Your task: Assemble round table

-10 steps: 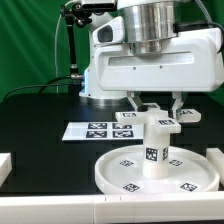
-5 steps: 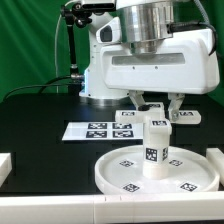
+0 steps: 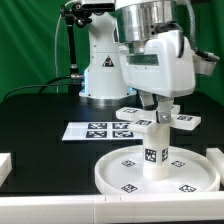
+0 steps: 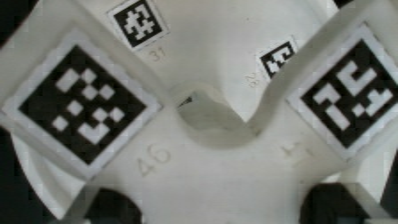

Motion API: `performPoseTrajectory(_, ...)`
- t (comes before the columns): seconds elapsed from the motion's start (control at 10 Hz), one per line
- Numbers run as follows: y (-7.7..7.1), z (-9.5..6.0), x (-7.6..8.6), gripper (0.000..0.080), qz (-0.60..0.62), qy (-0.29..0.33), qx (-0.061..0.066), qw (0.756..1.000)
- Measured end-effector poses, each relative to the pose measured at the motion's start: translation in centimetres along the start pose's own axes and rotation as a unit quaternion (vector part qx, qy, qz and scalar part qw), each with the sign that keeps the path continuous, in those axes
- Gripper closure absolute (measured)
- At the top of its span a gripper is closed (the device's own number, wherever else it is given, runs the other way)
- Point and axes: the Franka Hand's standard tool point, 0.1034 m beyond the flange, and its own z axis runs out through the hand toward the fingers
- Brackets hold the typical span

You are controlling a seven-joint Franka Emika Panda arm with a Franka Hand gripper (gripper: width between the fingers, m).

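Observation:
The round disc (image 3: 120, 172) lies at the front of the table with its rim up. The short leg (image 3: 155, 152) stands upright in its hub. The cross-shaped foot (image 3: 184, 121) sits on top of the leg with its tagged arms spread level. My gripper (image 3: 157, 108) comes straight down on the foot's middle and is shut on it. In the wrist view the foot (image 4: 196, 110) fills the picture. The notch between two of its arms and several tags show, and my dark fingertips (image 4: 111, 205) press on either side of its middle. The exterior view shows the joint between foot and leg.
The marker board (image 3: 95, 130) lies behind the disc, on the exterior view's left. Plain white bars stand at the left edge (image 3: 5, 166), along the front (image 3: 110, 212) and at the right (image 3: 215, 160). The robot base (image 3: 100, 70) stands at the back.
My wrist has turned about its vertical axis, so the hand's broad face now points another way. The foot's arms have swung round with it on top of the leg. Disc and leg stay put.

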Motion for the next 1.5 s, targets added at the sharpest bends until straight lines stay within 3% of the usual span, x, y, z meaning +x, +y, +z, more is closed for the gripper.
performPoseTrajectory(0.5, 0.0, 0.0, -0.1, 0.0356, 0.235, -0.016, 0.024, 0.972)
performPoseTrajectory(1.1, -0.1, -0.1, 0.0, 0.0356, 0.368, -0.022, 0.033, 0.929)
performPoseTrajectory(1.3, -0.1, -0.2, 0.0, 0.0354, 0.371, -0.023, 0.034, 0.928)
performPoseTrajectory(1.4, -0.1, -0.3, 0.0, 0.0215, 0.353, -0.024, 0.033, 0.935)
performPoseTrajectory(1.5, -0.4, -1.3, 0.0, 0.0215, 0.335, -0.03, 0.035, 0.941)
